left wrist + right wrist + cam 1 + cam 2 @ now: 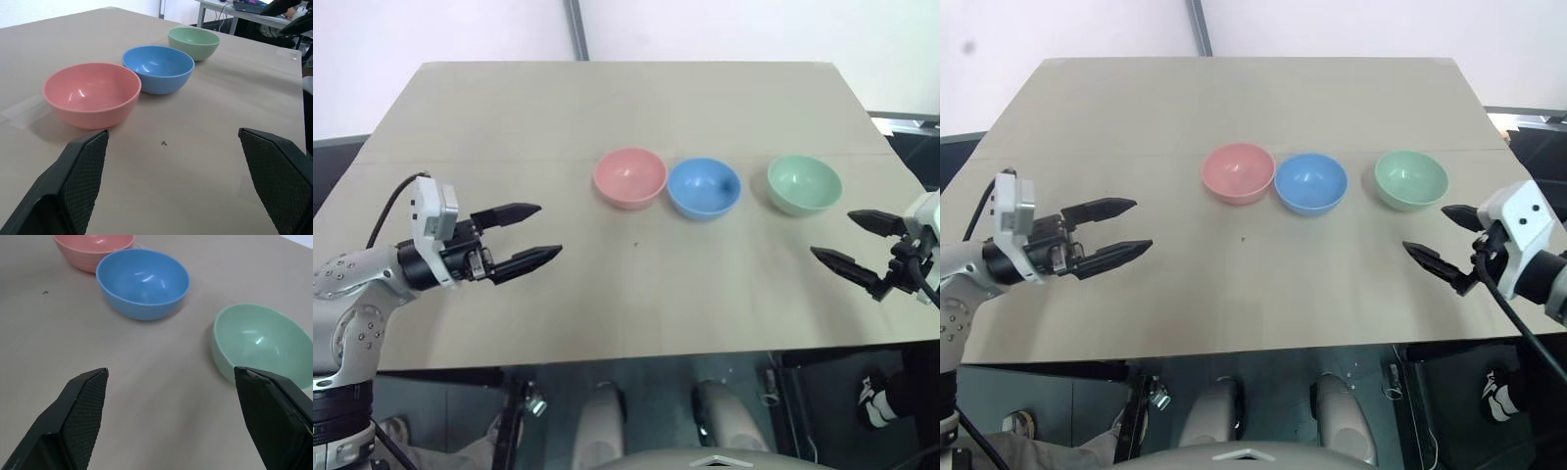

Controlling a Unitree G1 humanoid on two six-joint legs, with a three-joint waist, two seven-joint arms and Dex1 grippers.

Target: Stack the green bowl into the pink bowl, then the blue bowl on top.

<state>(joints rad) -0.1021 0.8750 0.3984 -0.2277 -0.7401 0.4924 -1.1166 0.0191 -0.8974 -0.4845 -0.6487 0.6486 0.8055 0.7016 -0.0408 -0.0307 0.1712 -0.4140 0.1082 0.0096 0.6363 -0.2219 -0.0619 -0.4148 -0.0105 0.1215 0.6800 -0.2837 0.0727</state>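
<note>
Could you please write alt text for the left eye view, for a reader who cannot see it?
Three empty bowls sit in a row on a tan table: pink bowl, blue bowl, green bowl. The left claw and right claw hover open at either side, holding nothing.

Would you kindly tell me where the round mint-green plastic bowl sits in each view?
Left eye: round mint-green plastic bowl, row's right end.
Right eye: right end again.
Left wrist: farthest bowl.
Right wrist: nearest bowl.
Shared landmark: round sky-blue plastic bowl beside it.
</note>
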